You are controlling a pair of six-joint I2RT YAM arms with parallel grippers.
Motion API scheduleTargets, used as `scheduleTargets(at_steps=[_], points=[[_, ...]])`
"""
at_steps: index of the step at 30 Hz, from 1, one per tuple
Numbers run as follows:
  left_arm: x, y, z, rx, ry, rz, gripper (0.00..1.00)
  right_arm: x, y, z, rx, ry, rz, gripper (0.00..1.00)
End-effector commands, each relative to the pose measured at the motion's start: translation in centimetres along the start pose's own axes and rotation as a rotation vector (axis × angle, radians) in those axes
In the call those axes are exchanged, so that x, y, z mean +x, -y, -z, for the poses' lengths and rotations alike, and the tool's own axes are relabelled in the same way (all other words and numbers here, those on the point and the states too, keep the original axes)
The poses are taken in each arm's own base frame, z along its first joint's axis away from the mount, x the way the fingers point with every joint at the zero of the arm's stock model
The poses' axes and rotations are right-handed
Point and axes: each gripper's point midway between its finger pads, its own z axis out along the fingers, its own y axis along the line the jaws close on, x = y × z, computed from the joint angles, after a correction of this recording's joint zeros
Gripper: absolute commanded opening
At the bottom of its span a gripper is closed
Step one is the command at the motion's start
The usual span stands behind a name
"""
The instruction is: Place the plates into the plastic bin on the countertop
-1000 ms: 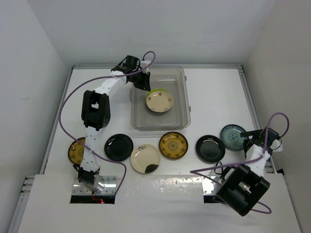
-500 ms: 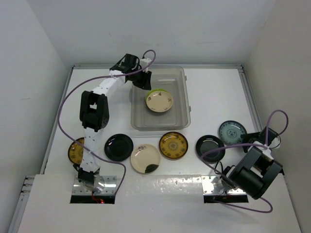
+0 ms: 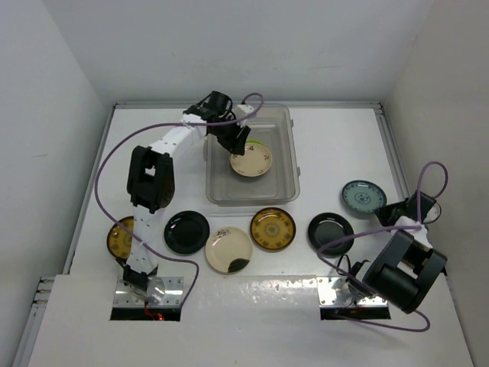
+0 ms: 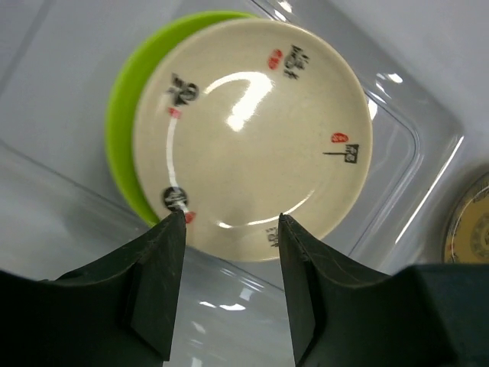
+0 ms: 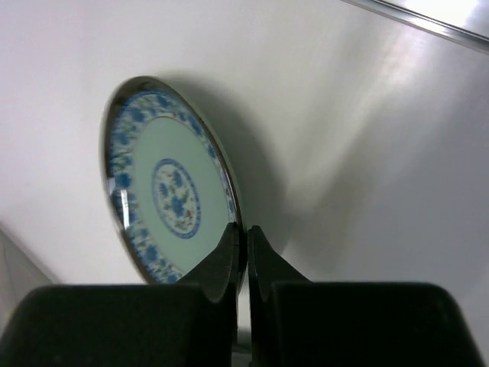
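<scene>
The left end effector (image 3: 238, 142) hung over the bin (image 3: 293, 145) in the upper middle of the top view, its fingers (image 4: 157, 283) spread and gripping nothing; beneath them, inside the bin, a cream plate (image 4: 248, 130) lay on a green plate (image 4: 126, 122), whose rim showed past the cream one's back edge; the bin stood on the white tabletop (image 3: 336, 145). Near the right edge of the top view the right end effector (image 5: 242, 231) was pressed almost together, pinching the rim of a blue plate (image 5: 172, 199); that plate was to the lower right of the bin, well apart from it; whether it was lifted off the tabletop could not be told. Below the bin a row lay outside it: a yellow plate (image 3: 118, 238) half hidden by the left arm, a black plate (image 3: 186, 232), a blotched plate (image 3: 228, 250), a gold plate (image 3: 273, 228), a second black plate (image 3: 330, 232).
</scene>
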Motion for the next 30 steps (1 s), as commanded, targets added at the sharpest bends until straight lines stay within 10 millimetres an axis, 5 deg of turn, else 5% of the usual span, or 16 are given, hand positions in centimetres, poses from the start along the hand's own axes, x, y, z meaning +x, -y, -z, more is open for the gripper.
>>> scheduleTargets(at_steps=[1, 3, 6, 9, 11, 13, 14, 16, 17, 19, 21, 22, 24, 27, 30], points=[[-4.3, -3.2, 3.8, -0.059, 0.135, 0.026, 0.54, -3.5, -5.6, 2.2, -0.120, 0.107, 0.114, 0.00], [-6.3, -4.1, 6.7, -0.082, 0.204, 0.038, 0.54, -3.4, -8.1, 2.9, -0.163, 0.116, 0.161, 0.00], [-7.1, -6.5, 11.8, -0.127, 0.284, 0.067, 0.57, -6.6, -13.7, 6.0, -0.258, 0.234, 0.214, 0.00], [-6.0, -9.2, 16.7, -0.143, 0.352, 0.119, 0.64, -6.3, -20.3, 9.2, -0.389, 0.295, 0.298, 0.00], [-3.4, -11.4, 20.4, -0.204, 0.360, 0.159, 0.70, -4.5, -24.9, 11.0, -0.483, 0.302, 0.384, 0.00], [1.3, -13.3, 21.4, -0.285, 0.279, 0.222, 0.71, -1.8, -27.9, 11.8, -0.565, 0.264, 0.477, 0.00], [3.5, -14.5, 24.0, -0.355, 0.268, 0.259, 0.71, 0.3, -31.0, 13.8, -0.650, 0.229, 0.527, 0.00], [7.9, -15.1, 25.4, -0.408, 0.193, 0.307, 0.71, 4.7, -31.7, 10.8, -0.627, 0.089, 0.628, 0.00], [12.3, -15.4, 25.6, -0.423, 0.128, 0.382, 0.71, 9.6, -33.0, 10.8, -0.650, -0.013, 0.732, 0.00], [16.4, -13.7, 26.6, -0.401, 0.036, 0.407, 0.70, 14.3, -34.3, 8.6, -0.616, -0.171, 0.825, 0.00], [21.9, -12.3, 26.8, -0.364, -0.061, 0.498, 0.70, 17.3, -36.2, 9.2, -0.666, -0.257, 0.873, 0.00], [23.5, -11.5, 27.2, -0.354, -0.093, 0.517, 0.70, 19.7, -35.5, 7.0, -0.600, -0.334, 0.907, 0.00], [28.9, -9.4, 27.7, -0.328, -0.196, 0.592, 0.70, 22.0, -35.7, 6.5, -0.591, -0.371, 0.951, 0.00], [34.3, -7.6, 28.6, -0.356, -0.278, 0.660, 0.70, 24.9, -35.3, 3.4, -0.520, -0.436, 1.006, 0.00], [37.8, -6.2, 28.6, -0.370, -0.332, 0.729, 0.71, 26.2, -34.8, 2.4, -0.488, -0.452, 1.040, 0.00]])
